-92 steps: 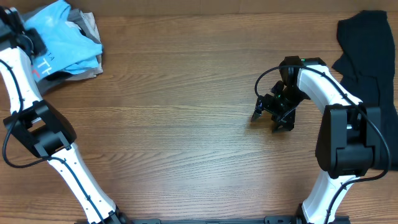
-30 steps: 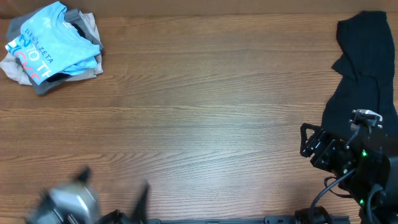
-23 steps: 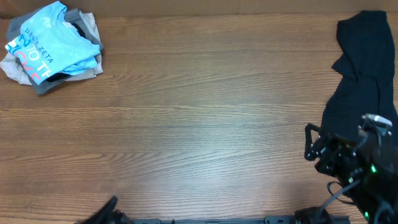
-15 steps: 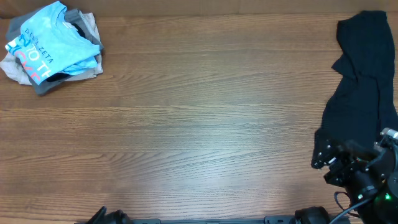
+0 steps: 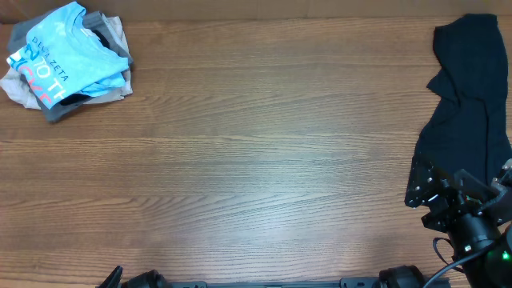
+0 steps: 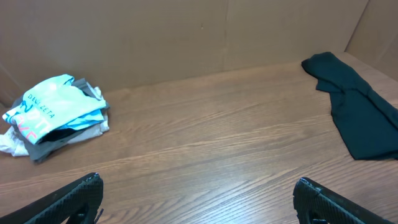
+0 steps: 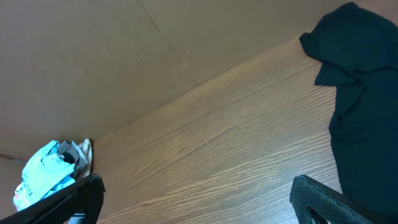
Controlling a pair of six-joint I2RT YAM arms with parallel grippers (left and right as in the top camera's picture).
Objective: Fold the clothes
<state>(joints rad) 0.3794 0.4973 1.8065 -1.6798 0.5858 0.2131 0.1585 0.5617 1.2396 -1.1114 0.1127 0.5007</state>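
Clothes: two lots lying on the wooden table (image 5: 256, 160), well apart, at opposite ends
Sky-blue T-shirt (image 5: 68, 52): upper left of the overhead frame; soft knit, loosely bundled into a rumpled packet; white print and red-and-white lettering facing up; resting on top of a small heap
Heap beneath: grey fabric (image 5: 60, 108) and pale off-white fabric (image 5: 16, 88) poking out under the blue edges; crumpled, uneven outline
Black garment (image 5: 464, 112): right edge of the overhead frame, from the upper corner downward; plain, matte, limp; long irregular shape with soft folds and a notch on its left side; spread out, not folded
Table surface: brown wood grain, smooth, streaks running left to right
Left gripper (image 6: 198, 193): fingers spread wide at the lower corners of the left wrist frame; holding nothing; bare wood between them
Right gripper (image 5: 424, 204): lower right of the overhead frame, at the lower end of the black garment; fingers wide apart; empty; raised clear of the cloth
Backdrop: plain brown board wall (image 6: 186, 37) behind the table in both wrist frames
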